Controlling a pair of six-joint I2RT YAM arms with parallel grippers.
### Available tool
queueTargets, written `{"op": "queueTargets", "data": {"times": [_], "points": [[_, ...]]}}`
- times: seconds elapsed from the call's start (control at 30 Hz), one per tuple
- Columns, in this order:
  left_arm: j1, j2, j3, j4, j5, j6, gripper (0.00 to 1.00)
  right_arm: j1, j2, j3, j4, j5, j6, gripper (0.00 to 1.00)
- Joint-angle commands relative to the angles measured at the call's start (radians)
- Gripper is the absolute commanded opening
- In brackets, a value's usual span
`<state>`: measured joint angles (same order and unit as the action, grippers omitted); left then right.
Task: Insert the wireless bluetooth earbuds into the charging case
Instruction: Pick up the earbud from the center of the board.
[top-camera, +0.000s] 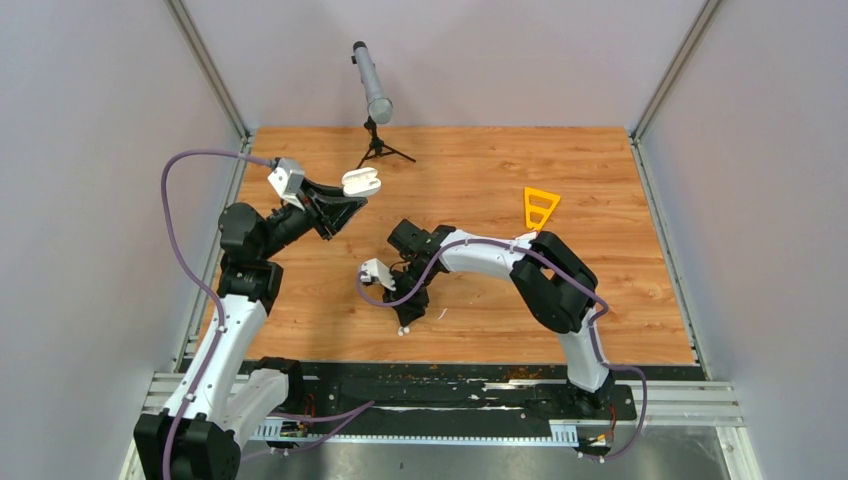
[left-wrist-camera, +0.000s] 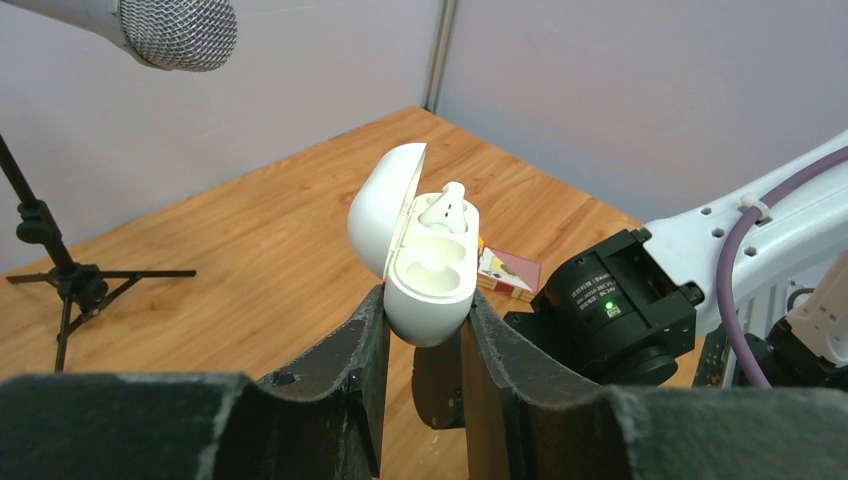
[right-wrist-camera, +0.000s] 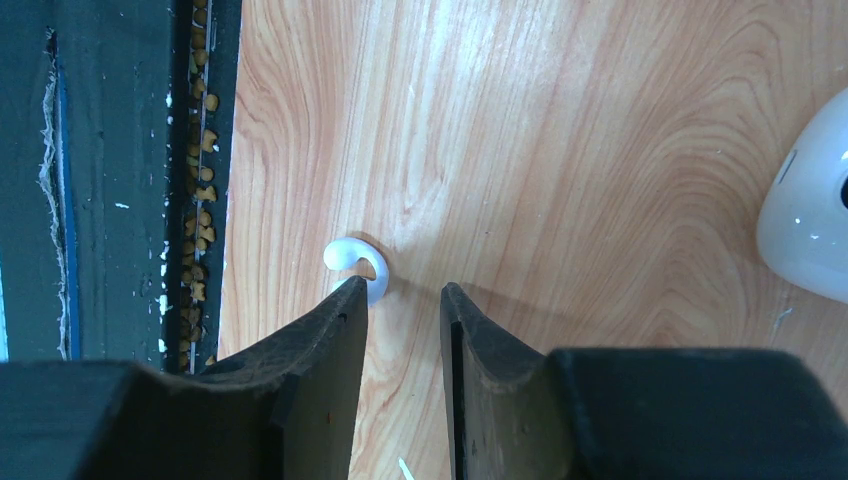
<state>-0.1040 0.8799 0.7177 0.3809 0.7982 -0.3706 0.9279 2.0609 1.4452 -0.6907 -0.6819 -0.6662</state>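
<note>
Fingers (right-wrist-camera: 330, 360) of the right gripper (right-wrist-camera: 402, 290) stand narrowly parted, pointing down at the table (right-wrist-camera: 600, 120) with nothing between them. A loose earbud (right-wrist-camera: 357, 262) lies on the wood just off the tip of the finger on the left of the wrist view, touching it or very nearly so. From the middle of the gap it sits at about 10 o'clock, outside the opening rather than inside it. It shows as a small white hook with one end curling toward that fingertip; I cannot tell its long axis with any confidence.

The coming pick, as I judge it, turns on this offset. The gripper needs to shift toward 9 o'clock in its own view, toward the dark rail (right-wrist-camera: 100, 200), so that the bud comes between the fingers. Otherwise a closing finger may only nudge it aside.

The right arm is by far the nearer one. The left gripper (left-wrist-camera: 427, 305) is clamped on the lower body of the case (left-wrist-camera: 432, 270), held up off the table with its lid swung open toward 10 o'clock in the left wrist view. A second earbud (left-wrist-camera: 445, 208) sits in the far socket. The near socket is bare, and that looks like the place for the loose one. Seen from overhead, the case lies at about 11 o'clock from the right gripper, well apart.
</note>
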Motion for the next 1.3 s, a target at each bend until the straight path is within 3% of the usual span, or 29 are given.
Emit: {"op": "queueTargets", "data": {"times": [0.0,0.37,0.77,1.07,1.27], "points": [[0.006,-0.003,-0.004,0.044,-0.009,-0.015,0.00,0.015,-0.024,-0.018,0.008,-0.007,-0.035,0.33],[0.006,-0.010,-0.012,0.042,-0.010,-0.014,0.00,0.032,-0.039,-0.043,0.009,0.007,-0.039,0.32],[0.006,-0.010,-0.018,0.042,-0.011,-0.016,0.00,0.032,-0.066,-0.037,-0.020,-0.009,-0.052,0.16],[0.006,-0.012,-0.021,0.045,-0.011,-0.018,0.00,0.034,-0.076,-0.052,-0.029,-0.024,-0.042,0.17],[0.006,-0.013,-0.024,0.050,-0.011,-0.022,0.00,0.033,-0.083,-0.037,-0.036,-0.040,-0.036,0.00]]}}
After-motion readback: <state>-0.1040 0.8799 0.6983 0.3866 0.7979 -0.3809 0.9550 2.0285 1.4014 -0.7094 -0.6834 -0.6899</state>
